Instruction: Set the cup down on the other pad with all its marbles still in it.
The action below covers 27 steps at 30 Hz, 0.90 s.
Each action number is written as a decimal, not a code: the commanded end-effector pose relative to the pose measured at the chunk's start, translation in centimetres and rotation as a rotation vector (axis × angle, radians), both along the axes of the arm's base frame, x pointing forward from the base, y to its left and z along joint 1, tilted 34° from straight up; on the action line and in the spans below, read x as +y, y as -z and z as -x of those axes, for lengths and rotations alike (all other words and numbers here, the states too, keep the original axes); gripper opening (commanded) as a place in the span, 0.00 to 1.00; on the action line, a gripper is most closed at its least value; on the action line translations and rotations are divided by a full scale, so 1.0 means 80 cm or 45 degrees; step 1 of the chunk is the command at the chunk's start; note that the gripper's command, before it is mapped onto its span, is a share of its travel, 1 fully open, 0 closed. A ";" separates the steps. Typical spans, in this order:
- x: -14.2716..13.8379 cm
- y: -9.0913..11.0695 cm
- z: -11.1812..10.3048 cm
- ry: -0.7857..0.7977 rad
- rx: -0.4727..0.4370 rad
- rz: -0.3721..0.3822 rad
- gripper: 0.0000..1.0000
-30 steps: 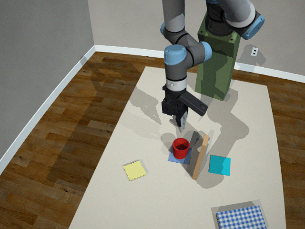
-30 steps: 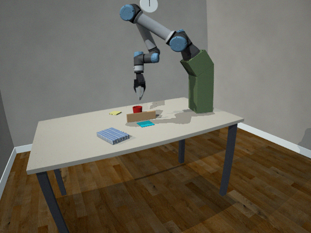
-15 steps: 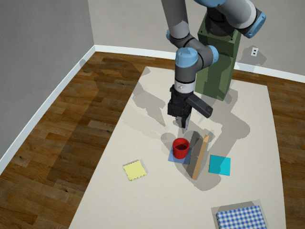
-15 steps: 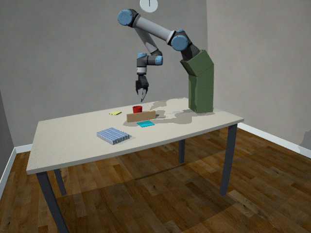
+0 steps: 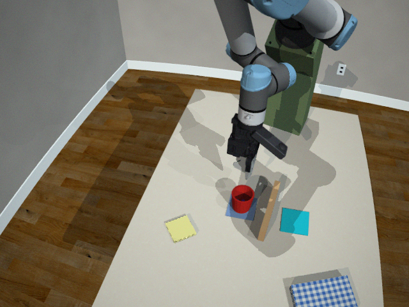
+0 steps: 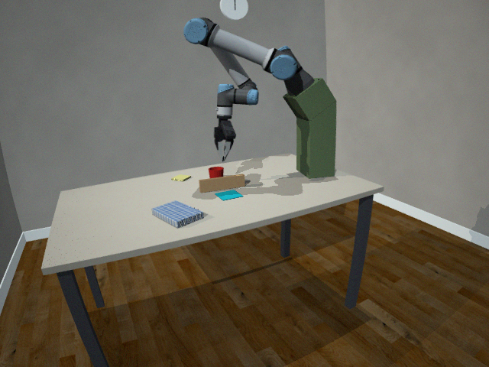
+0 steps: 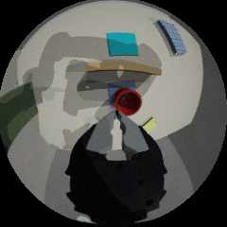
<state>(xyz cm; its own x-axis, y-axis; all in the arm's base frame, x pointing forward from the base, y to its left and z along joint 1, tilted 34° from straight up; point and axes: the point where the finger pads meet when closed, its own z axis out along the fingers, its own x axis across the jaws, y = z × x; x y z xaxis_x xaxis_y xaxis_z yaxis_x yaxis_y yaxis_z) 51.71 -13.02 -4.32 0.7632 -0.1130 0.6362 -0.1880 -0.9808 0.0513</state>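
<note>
- Red cup (image 5: pixel 242 198) stands upright on the dark blue pad (image 5: pixel 235 213), on the counter (image 5: pixel 211 264); nothing is touching it.
- Marbles (image 7: pixel 123 100) show only in the wrist view, as small coloured dots inside the cup; the top view gives just a dark interior and the exterior view cannot see in.
- Wooden rail (image 5: pixel 268 211) stands on edge just beside the cup, between the blue pad and the cyan pad (image 5: pixel 294 221).
- In the exterior view the rail (image 6: pixel 221 183) hides the blue pad and the cup's base; only the upper part of the cup (image 6: pixel 215 171) shows behind it, with the cyan pad (image 6: pixel 228 194) on the near side.
- Claw (image 5: pixel 248 168) is closed tight with its tips together and holds nothing; it hangs in the air above the counter, pointing down, apart from the cup.
- Exterior view makes the height gap between the claw (image 6: pixel 224 156) and the cup rim plain; top view alone does not.
- In the wrist view the closed fingertips sit right beside the cup (image 7: pixel 128 101) in the picture.
- Yellow square (image 5: pixel 180 228) lies flat, well to the cup's other side.
- Blue checked block (image 5: pixel 323 293) lies near the counter edge, well apart.
- Green pedestal (image 5: pixel 292 89) carries the arm.
</note>
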 end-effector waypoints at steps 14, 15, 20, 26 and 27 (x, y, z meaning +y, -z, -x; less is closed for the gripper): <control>0.000 -0.001 0.000 0.001 -0.004 0.007 0.00; 0.000 -0.001 0.000 0.001 -0.004 0.007 0.00; 0.000 -0.001 0.000 0.001 -0.004 0.007 0.11; 0.000 -0.001 0.000 0.001 -0.004 0.007 0.11; 0.000 -0.001 0.000 0.001 -0.004 0.007 0.11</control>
